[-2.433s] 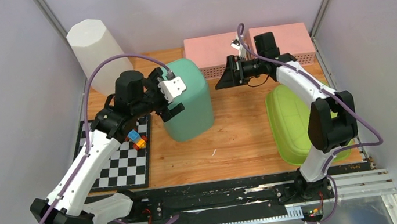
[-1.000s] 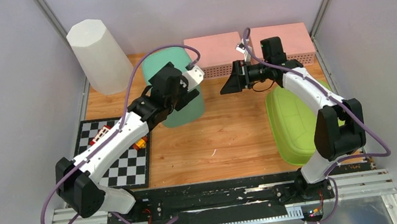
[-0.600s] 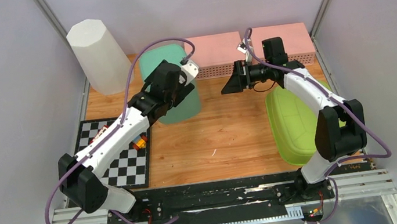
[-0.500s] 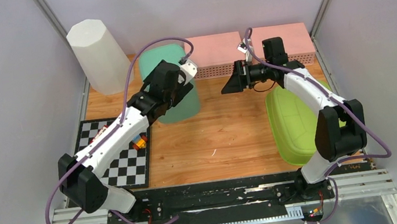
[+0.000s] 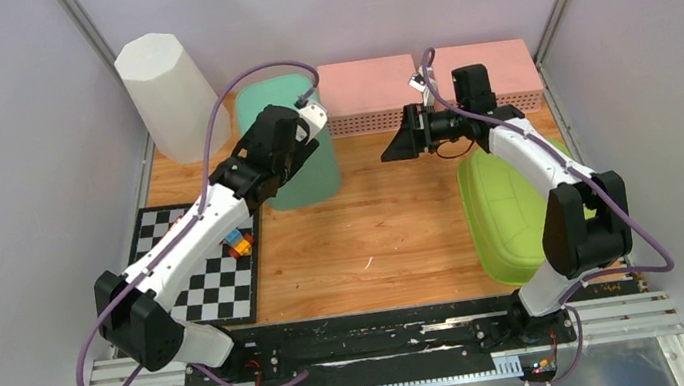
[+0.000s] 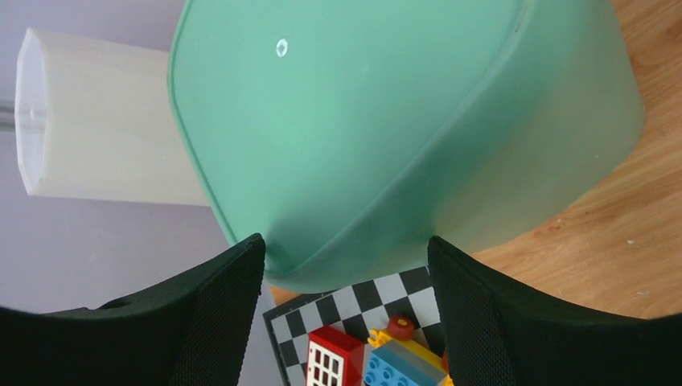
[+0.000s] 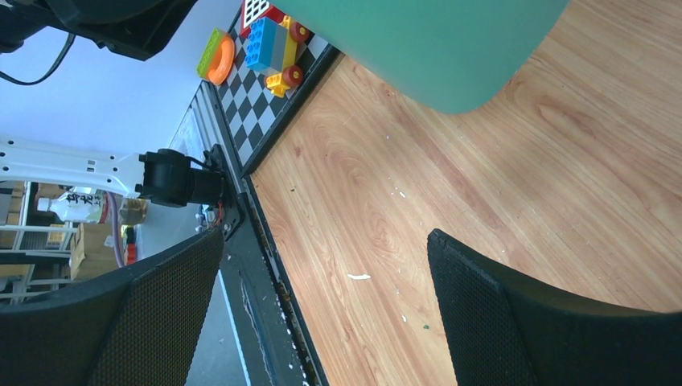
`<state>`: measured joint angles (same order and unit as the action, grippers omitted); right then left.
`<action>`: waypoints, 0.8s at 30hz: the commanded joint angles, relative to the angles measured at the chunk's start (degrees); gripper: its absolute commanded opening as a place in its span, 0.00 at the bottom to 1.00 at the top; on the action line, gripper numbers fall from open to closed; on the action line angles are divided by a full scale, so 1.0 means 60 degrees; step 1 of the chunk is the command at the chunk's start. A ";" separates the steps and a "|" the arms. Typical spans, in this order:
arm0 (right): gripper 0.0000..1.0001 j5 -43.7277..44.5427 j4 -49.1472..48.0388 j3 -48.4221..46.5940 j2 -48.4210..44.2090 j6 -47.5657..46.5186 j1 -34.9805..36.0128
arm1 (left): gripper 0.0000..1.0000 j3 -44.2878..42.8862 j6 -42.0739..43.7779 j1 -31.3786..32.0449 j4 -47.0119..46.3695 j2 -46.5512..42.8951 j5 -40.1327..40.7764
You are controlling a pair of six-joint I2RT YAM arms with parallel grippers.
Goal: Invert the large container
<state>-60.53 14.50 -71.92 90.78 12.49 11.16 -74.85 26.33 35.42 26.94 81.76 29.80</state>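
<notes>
The large teal container stands at the back left of the wooden table with its closed base up and its rim on the wood. It fills the top of the left wrist view and shows at the top of the right wrist view. My left gripper is open beside its upper left side. One corner of the base lies between the spread fingers, which do not clamp it. My right gripper is open and empty, held above the table to the container's right.
A white octagonal bin stands just left of the container. Two pink boxes line the back edge. A green lid lies at the right. A checkerboard mat with toy bricks lies at the front left.
The container has moved slightly farther to the back left and stands base up. My left gripper has begun to close and drawn slightly left. The right arm has barely moved.
</notes>
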 commanded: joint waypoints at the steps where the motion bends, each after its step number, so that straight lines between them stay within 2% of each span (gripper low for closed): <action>1: 0.99 -0.0276 -0.0254 0.0249 -0.0218 0.0103 -0.0162 | 0.74 0.0198 -0.0213 -0.0167 0.0302 -0.0313 0.0021; 11: 0.99 -0.0216 -0.0446 0.0256 -0.0064 0.0293 -0.0086 | 0.74 0.0546 -0.0056 -0.0550 0.0291 -0.0893 0.0120; 14: 0.98 0.0033 -0.0424 -0.0160 0.0320 0.0506 0.0179 | 0.73 0.0587 -0.0028 -0.0629 0.0313 -0.1011 0.0043; 21: 0.95 0.1143 0.0461 -0.3073 0.2253 0.1051 0.1039 | 0.73 0.0716 -0.0175 -0.0630 0.0445 -0.1444 -0.0558; 24: 0.90 0.1333 0.0475 -0.4445 0.3441 0.1642 0.1230 | 0.75 0.0910 -0.0173 -0.0630 0.0324 -0.1671 -0.0848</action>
<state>-55.75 15.35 -90.06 104.90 17.89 16.43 -70.89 26.06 31.79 29.21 74.35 27.66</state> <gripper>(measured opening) 0.930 0.738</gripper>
